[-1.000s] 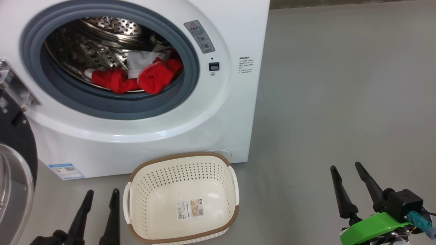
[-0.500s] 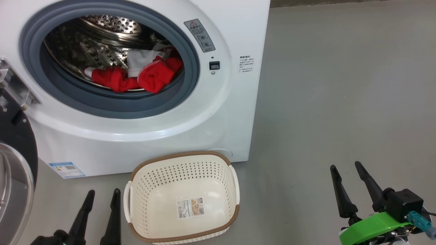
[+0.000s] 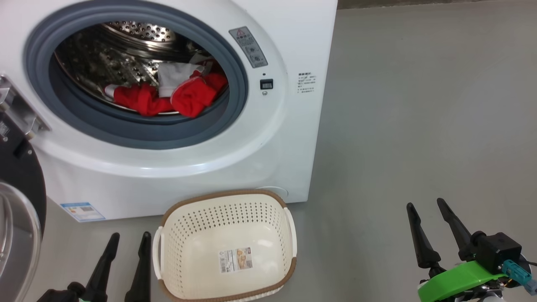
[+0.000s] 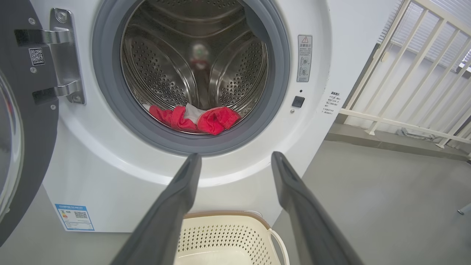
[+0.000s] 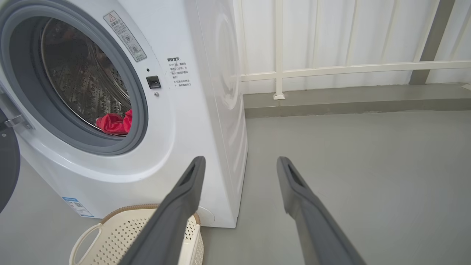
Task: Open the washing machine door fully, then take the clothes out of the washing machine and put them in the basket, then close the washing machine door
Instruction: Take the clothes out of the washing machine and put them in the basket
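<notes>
View shifted slightly, basket (image 3: 197, 235) label (image 3: 235, 260) unreadable

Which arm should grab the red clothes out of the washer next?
Probably left. The left fingers, open, point straight at the red clothes in the drum. The right fingers, also open, sit off to the washer's right, over floor.
</notes>
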Available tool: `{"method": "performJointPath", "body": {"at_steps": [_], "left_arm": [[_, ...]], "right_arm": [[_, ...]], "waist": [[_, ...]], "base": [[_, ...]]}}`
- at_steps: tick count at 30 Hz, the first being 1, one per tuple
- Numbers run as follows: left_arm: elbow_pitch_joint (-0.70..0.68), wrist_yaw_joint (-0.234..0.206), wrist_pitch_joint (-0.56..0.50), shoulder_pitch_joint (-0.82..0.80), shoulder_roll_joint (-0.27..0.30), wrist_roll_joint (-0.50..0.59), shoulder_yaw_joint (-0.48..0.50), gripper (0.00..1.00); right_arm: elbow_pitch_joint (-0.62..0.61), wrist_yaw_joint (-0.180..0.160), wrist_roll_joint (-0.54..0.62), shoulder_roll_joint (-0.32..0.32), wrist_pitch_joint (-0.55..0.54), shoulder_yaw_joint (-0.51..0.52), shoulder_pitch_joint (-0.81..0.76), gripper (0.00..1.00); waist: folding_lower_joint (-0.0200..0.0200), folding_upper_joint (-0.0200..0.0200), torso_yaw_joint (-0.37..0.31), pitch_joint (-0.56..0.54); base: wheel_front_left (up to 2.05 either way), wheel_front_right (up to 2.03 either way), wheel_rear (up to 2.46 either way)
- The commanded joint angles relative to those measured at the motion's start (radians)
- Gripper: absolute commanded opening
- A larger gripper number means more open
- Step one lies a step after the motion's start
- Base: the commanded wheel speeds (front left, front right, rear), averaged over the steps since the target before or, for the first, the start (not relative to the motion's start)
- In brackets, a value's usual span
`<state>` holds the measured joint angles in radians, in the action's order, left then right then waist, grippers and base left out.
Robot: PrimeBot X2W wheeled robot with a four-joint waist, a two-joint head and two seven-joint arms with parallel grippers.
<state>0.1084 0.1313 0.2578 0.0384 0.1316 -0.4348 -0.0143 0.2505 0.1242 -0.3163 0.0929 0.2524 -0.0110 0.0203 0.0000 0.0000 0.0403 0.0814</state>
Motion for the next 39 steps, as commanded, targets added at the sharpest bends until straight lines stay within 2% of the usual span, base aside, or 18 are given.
{"method": "performJointPath", "body": {"at_steps": [1,11,23,30,35,39], "left_arm": [[-0.028,-0.001,0.004,-0.045,0.017,-0.007,0.029,1.0],[-0.009,-0.001,0.004,-0.048,0.015,-0.002,0.039,1.0],[0.003,-0.001,0.004,-0.052,0.014,0.006,0.037,1.0],[0.089,-0.001,0.004,-0.106,0.011,0.045,0.049,1.0],[0.198,-0.001,0.004,-0.243,0.002,0.071,0.053,1.0],[0.338,-0.001,0.004,-0.386,-0.002,0.101,0.049,1.0]], "right_arm": [[-0.028,0.007,-0.001,0.012,0.009,-0.02,0.007,1.0],[-0.027,0.007,-0.003,0.01,0.009,-0.024,0.006,1.0],[-0.025,0.007,-0.004,0.013,0.009,-0.028,0.01,1.0],[-0.029,0.007,-0.003,0.01,0.009,-0.037,0.034,1.0],[-0.034,0.007,0.0,0.01,0.009,-0.032,0.05,1.0],[-0.041,0.007,0.003,0.008,0.009,-0.032,0.076,1.0]], "waist": [[0.0,0.0,0.0,0.0],[0.0,0.0,0.004,-0.001],[0.0,0.0,0.008,0.009],[0.0,0.0,-0.007,0.052],[0.0,0.0,-0.009,0.104],[0.0,0.0,-0.024,0.157]], "base": [[1.3,-1.3,0.0],[1.06,-1.06,0.0],[0.07,-0.07,0.0],[0.0,0.0,0.0],[0.0,0.0,0.0],[0.0,0.0,0.0]]}}
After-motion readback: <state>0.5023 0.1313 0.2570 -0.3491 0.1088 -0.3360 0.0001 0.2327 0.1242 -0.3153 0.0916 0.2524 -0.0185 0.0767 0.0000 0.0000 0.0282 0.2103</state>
